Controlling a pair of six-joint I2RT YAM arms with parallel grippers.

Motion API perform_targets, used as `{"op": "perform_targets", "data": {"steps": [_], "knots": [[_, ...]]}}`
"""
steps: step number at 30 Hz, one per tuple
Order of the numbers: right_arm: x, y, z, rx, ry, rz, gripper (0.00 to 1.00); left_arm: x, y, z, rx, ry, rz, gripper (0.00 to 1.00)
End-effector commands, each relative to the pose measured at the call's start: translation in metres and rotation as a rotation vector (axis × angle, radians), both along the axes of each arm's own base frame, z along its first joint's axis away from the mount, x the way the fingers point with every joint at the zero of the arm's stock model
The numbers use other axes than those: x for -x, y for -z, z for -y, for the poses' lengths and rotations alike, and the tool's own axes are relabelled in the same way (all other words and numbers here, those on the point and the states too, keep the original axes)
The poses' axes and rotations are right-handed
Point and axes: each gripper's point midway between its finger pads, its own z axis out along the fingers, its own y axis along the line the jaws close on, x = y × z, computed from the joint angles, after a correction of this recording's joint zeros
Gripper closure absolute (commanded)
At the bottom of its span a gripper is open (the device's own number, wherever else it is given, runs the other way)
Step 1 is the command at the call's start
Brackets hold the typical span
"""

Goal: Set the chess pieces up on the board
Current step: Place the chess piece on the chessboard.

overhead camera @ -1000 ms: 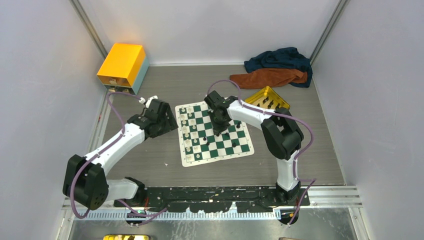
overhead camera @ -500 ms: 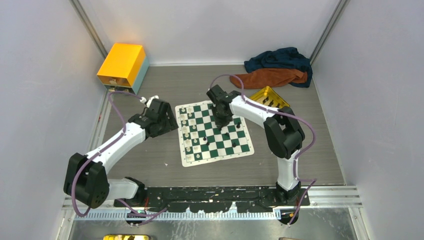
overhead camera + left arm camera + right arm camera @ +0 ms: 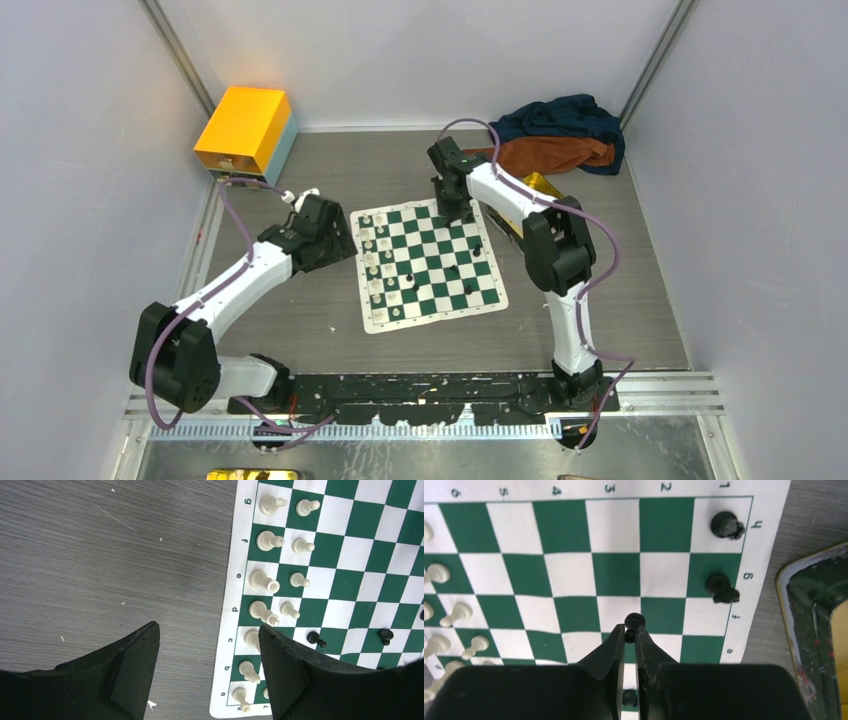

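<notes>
The green-and-white board [image 3: 376, 322] lies mid-table. Cream pieces [image 3: 375, 262] stand in two columns along its left side; they also show in the left wrist view [image 3: 265, 541]. A few black pieces [image 3: 452, 270] stand on the board's right half. My right gripper [image 3: 455, 205] hovers over the board's far edge, shut on a black pawn [image 3: 634, 620] held at its fingertips [image 3: 616, 635]. Two black pieces [image 3: 720, 586] stand in the edge column beyond it. My left gripper [image 3: 207, 630] is open and empty, just off the board's left border [image 3: 227, 630].
A gold tin [image 3: 535, 190] lies right of the board, partly behind the right arm; its rim shows in the right wrist view [image 3: 814, 630]. A yellow box [image 3: 245, 130] stands at the back left. Blue and orange cloths [image 3: 550, 135] lie at the back right.
My right gripper has moved from the board's middle toward its far edge, carrying the black pawn. The left arm has barely moved.
</notes>
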Motion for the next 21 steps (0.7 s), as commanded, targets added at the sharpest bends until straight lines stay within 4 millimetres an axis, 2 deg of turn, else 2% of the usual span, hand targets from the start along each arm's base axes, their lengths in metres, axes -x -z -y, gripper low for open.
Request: {"op": "perform_targets", "data": {"steps": [1, 9, 21], "knots": [[-0.024, -0.012, 0.002, 0.002, 0.014, 0.048, 0.98, -0.016, -0.017, 0.005, 0.019, 0.009, 0.06, 0.27], [-0.05, -0.007, 0.004, -0.008, 0.044, 0.058, 0.98, -0.018, -0.014, 0.007, 0.022, 0.014, 0.057, 0.27], [-0.073, -0.003, 0.004, -0.03, 0.078, 0.063, 0.99, -0.018, -0.009, 0.004, 0.012, 0.015, 0.048, 0.27]]}}
